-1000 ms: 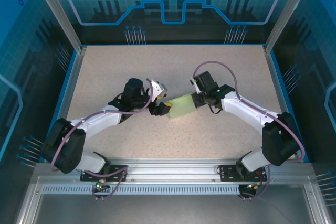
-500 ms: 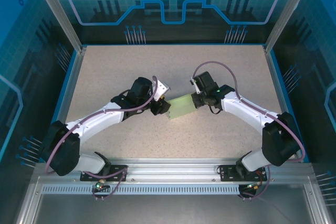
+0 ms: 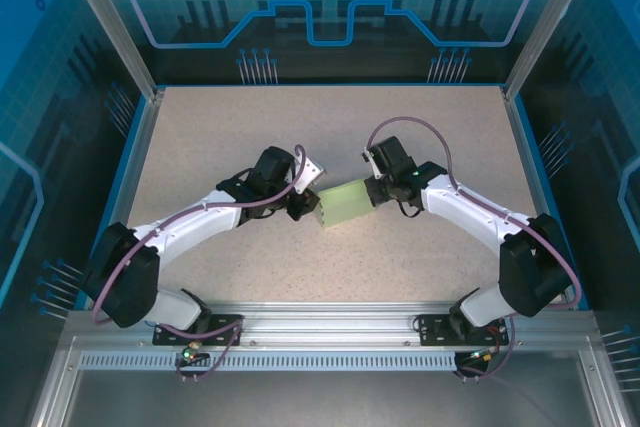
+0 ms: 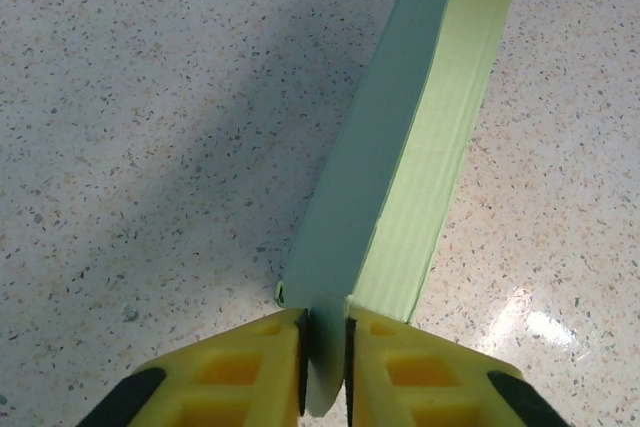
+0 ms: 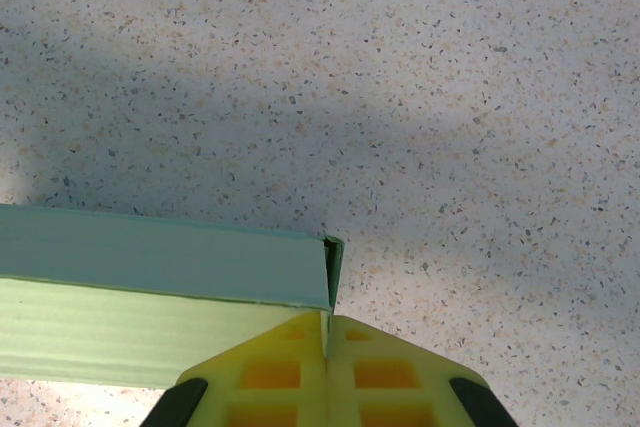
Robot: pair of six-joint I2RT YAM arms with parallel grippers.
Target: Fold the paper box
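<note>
Paper box (image 3: pixel 343 203) pinched at opposite ends: left gripper (image 4: pixel 325 339) clamped on one flap, right gripper (image 5: pixel 325 335) on another; seemingly clear of table (image 3: pixel 210 127).

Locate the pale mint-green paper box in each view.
Top external: pale mint-green paper box mid-table, between both arms.
Left wrist: runs from bottom centre to top right, pinched by left end effector.
Right wrist: lower left, its corner pinched by right end effector.
Shared landmark: speckled beige tabletop.
</note>
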